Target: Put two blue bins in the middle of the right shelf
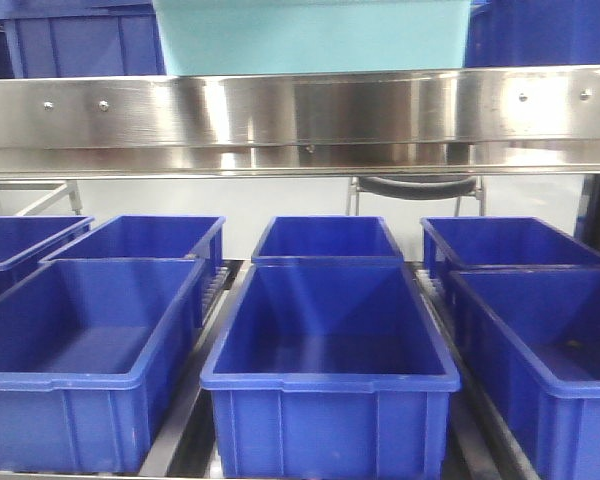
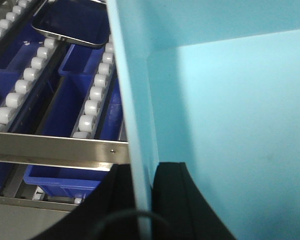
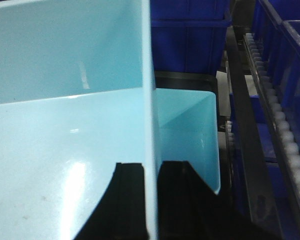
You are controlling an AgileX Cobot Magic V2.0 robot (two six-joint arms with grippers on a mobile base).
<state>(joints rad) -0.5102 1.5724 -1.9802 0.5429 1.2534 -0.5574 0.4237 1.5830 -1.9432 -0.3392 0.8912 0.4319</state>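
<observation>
So, the light blue bin [image 1: 310, 35] is seen at 12 o'clock in the front view. It's just above the shiny rail of the steel shelf tier [image 1: 300, 110], and its lower part is hidden behind that rail. Whether it's actually resting on the tier can't be told from here.

In the left wrist view, the left tool [image 2: 144, 170] is clamped onto one wall of the bin [image 2: 230, 100]. The thin wall edge is pinched between the two black fingers [image 2: 175, 200] at 6 o'clock. White rollers [image 2: 92, 105] and a steel rail are seen off at 9 o'clock, with dark bins under them.

Same deal on the other side: the right tool [image 3: 151, 167] is clenched on a wall of the bin [image 3: 65, 75], with one finger on each face of it, again at 6 o'clock. More roller track is seen at 3 o'clock.

Below the rail in the front view, several dark blue bins [image 1: 330, 340] are lined up in rows on the lower tier, open side up, sitting close together.
</observation>
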